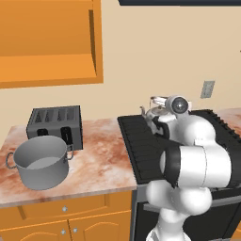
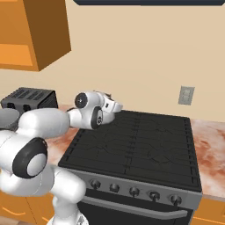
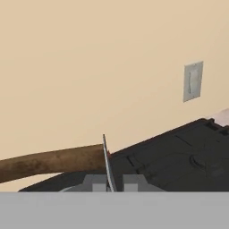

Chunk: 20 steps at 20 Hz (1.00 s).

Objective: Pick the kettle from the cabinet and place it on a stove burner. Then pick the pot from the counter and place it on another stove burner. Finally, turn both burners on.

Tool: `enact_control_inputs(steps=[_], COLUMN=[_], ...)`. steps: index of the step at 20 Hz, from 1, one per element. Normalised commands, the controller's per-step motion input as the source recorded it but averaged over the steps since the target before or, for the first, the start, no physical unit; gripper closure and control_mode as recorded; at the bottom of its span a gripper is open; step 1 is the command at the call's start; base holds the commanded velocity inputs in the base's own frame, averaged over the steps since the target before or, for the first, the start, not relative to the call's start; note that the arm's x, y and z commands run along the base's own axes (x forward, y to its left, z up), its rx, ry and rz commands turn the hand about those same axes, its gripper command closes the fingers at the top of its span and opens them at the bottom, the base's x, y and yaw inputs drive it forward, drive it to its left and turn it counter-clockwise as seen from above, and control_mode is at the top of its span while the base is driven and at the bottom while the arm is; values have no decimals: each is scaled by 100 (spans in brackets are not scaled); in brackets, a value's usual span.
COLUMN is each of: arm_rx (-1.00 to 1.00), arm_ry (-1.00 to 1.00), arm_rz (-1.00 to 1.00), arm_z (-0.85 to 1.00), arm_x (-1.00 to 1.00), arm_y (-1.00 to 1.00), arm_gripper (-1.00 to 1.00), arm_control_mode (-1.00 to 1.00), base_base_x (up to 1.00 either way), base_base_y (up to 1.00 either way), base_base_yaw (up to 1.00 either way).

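The small silver kettle (image 1: 153, 114) is at the rear-left burner of the black stove (image 1: 141, 146), half hidden behind my wrist. Whether it rests on the grate or hangs just above it, I cannot tell. In the hand view my gripper (image 3: 107, 181) is shut on the kettle's thin wire handle (image 3: 106, 156), which stands between the two fingertips. The large grey pot (image 1: 41, 164) stands upright on the mottled counter (image 1: 99, 160) to the left of the stove, near the front edge. The orange wall cabinet (image 1: 47, 42) hangs open above the counter.
A dark four-slot toaster (image 1: 54, 124) sits right behind the pot. A row of knobs (image 2: 134, 191) runs along the stove front. A wall outlet (image 2: 186, 95) is behind the stove on the right. More counter (image 2: 211, 145) lies right of the stove.
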Motion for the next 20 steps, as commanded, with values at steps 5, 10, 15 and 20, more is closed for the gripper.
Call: enact_control_inputs(steps=[5,10,15,20], arm_rx=[0,0,0,0], arm_ry=[3,1,0,0], arm_rz=[0,0,0,0], arm_z=[-11,-14,-20,-27], arm_x=[27,30,30,27], arm_y=[-5,-4,-8,-9], arm_gripper=[100,100,100,100], arm_control_mode=[-100,-100,-100,-100], base_base_x=[0,0,0,0], base_base_y=[0,0,0,0], base_base_yaw=[0,0,0,0])
